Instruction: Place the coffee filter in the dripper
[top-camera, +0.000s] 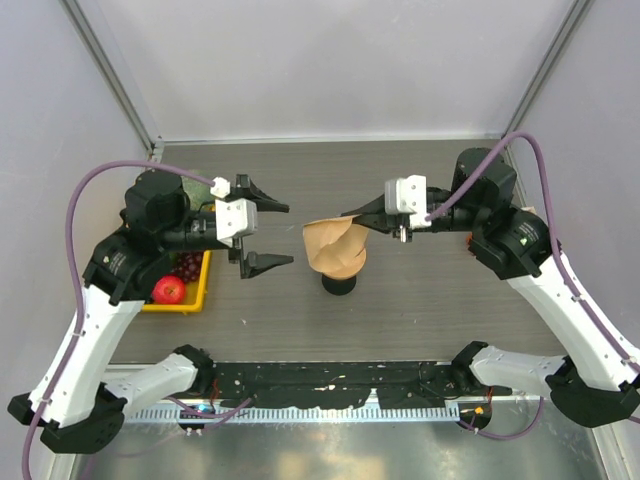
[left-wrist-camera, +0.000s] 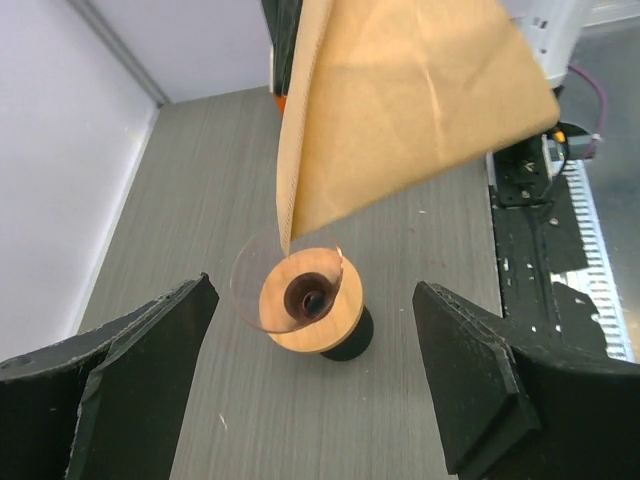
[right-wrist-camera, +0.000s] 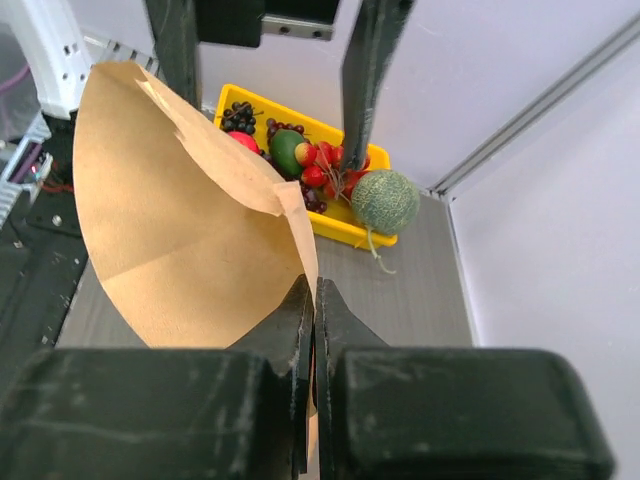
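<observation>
While the right hand (top-camera: 356, 213) pinched the coffee filter (top-camera: 333, 245) by one edge, jaws shut on the paper, the step in hand looked to be the carry-over: the filter hung above the dripper (left-wrist-camera: 305, 305), its lower point close over the rim, and whether it touched I could not tell. It was not yet seated. The left hand (top-camera: 276, 235) stood wide open just beside it, gripping nothing. Next, I judged, the cone had to go down point-first into the funnel's mouth before release. The filter was thin tan paper, fan-shaped, seamed along one side and partly spread; the clear dripper with a light wooden collar stood on a black base (left-wrist-camera: 356, 345) on the bench (top-camera: 440, 290).
</observation>
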